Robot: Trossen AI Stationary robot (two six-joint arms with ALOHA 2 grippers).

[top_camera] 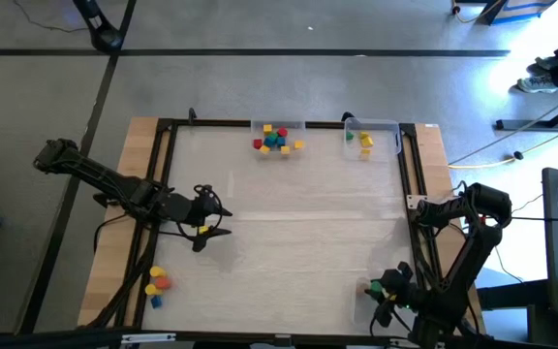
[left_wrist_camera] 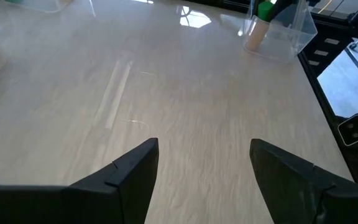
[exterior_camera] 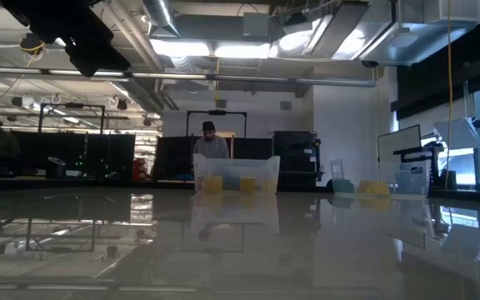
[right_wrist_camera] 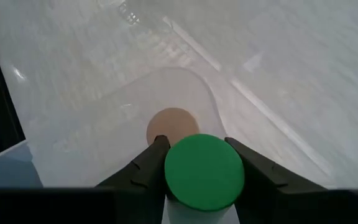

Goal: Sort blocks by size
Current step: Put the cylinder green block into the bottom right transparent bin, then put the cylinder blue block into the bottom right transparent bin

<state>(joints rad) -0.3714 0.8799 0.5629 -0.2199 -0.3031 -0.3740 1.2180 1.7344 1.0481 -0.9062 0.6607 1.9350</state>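
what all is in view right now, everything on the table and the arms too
blocks, middle tray: a small heap, red, yellow, blue, green, far edge of the table, centre
blocks, right tray: a few, yellow and green, far edge, toward the right
loose blocks: about three, yellow, orange, blue, near left corner
green cylinder: one, held over the near right tray
tan cylinder: one, standing in the near right tray
clear trays: at least three, two at the far edge, one near right
people: at least two, in the room behind the table
left gripper: jaws open, empty, left of centre
right gripper: jaws shut on the green cylinder, near right corner
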